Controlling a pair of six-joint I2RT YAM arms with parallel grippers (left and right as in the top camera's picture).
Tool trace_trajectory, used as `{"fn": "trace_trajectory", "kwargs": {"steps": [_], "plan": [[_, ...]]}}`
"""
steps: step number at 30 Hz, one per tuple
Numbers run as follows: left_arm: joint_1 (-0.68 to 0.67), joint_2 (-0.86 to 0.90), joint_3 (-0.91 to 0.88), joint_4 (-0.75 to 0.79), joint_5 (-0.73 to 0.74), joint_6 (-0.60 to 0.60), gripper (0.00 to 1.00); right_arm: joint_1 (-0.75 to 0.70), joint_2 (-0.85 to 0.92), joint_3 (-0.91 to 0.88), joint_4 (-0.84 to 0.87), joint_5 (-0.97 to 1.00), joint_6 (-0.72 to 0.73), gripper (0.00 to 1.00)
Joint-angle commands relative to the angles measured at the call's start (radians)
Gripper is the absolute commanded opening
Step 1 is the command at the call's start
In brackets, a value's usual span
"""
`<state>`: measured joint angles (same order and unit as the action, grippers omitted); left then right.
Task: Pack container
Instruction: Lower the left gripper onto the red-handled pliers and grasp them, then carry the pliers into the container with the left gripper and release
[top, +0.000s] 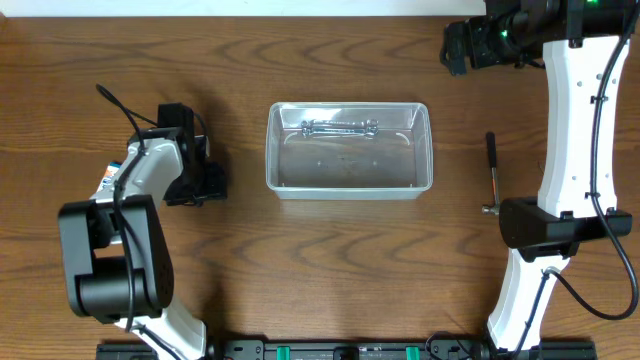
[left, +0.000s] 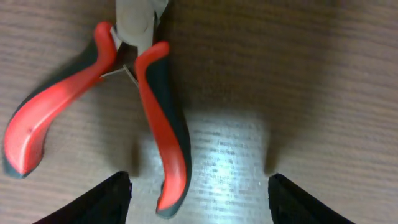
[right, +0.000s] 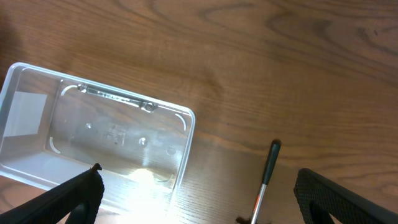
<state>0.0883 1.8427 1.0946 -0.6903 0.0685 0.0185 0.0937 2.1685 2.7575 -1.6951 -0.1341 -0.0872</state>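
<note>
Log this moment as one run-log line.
left gripper: open, near red-handled pliers on table | right gripper: open, empty | container: holds wrench | black-handled tool: on table

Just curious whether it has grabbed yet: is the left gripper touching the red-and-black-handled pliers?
Apart. In the left wrist view, bare table shows between the left gripper's fingers and the red-and-black-handled pliers.

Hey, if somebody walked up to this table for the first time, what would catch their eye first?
Probably the clear rectangular plastic container at the centre of the wooden table, with a shiny metal wrench lying along its far wall. Next, the red-and-black-handled pliers on the wood just ahead of the open left gripper, and a slim black-handled tool lying to the container's right.
</note>
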Motion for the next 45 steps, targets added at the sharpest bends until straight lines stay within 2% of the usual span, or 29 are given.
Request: {"fn": "trace_trajectory", "kwargs": {"steps": [1, 12, 21, 26, 28, 29, 32, 36, 39, 42, 45], "plan": [[0.002, 0.025, 0.001, 0.016, -0.006, -0.018, 0.70, -0.001, -0.005, 0.012, -0.003, 0.004, 0.011, 0.99], [0.029, 0.049, 0.002, 0.056, -0.013, -0.024, 0.69, -0.031, -0.005, 0.012, 0.016, 0.067, 0.008, 0.99], [0.032, 0.049, 0.001, 0.082, -0.013, -0.043, 0.69, -0.216, -0.005, 0.011, 0.018, 0.148, 0.112, 0.99], [0.032, 0.049, 0.001, 0.091, -0.013, -0.043, 0.68, -0.307, -0.005, 0.011, 0.002, 0.145, 0.117, 0.99], [0.032, 0.049, 0.002, 0.096, -0.013, -0.043, 0.55, -0.329, -0.005, 0.011, -0.002, 0.144, 0.125, 0.99], [0.032, 0.049, 0.002, 0.098, -0.013, -0.043, 0.44, -0.338, -0.005, 0.011, -0.003, 0.143, 0.129, 0.99], [0.032, 0.049, 0.001, 0.098, -0.013, -0.047, 0.33, -0.344, -0.005, 0.011, -0.003, 0.142, 0.128, 0.99], [0.032, 0.049, 0.001, 0.093, -0.013, -0.064, 0.24, -0.339, -0.005, 0.011, -0.003, 0.141, 0.128, 0.99], [0.032, 0.049, 0.001, 0.088, -0.013, -0.066, 0.12, -0.336, -0.005, 0.011, -0.003, 0.141, 0.128, 0.99], [0.032, 0.049, 0.001, 0.079, -0.013, -0.066, 0.06, -0.336, -0.005, 0.011, -0.003, 0.141, 0.128, 0.99], [0.032, 0.049, 0.001, 0.071, -0.012, -0.066, 0.06, -0.336, -0.005, 0.011, -0.003, 0.141, 0.128, 0.99]]}}
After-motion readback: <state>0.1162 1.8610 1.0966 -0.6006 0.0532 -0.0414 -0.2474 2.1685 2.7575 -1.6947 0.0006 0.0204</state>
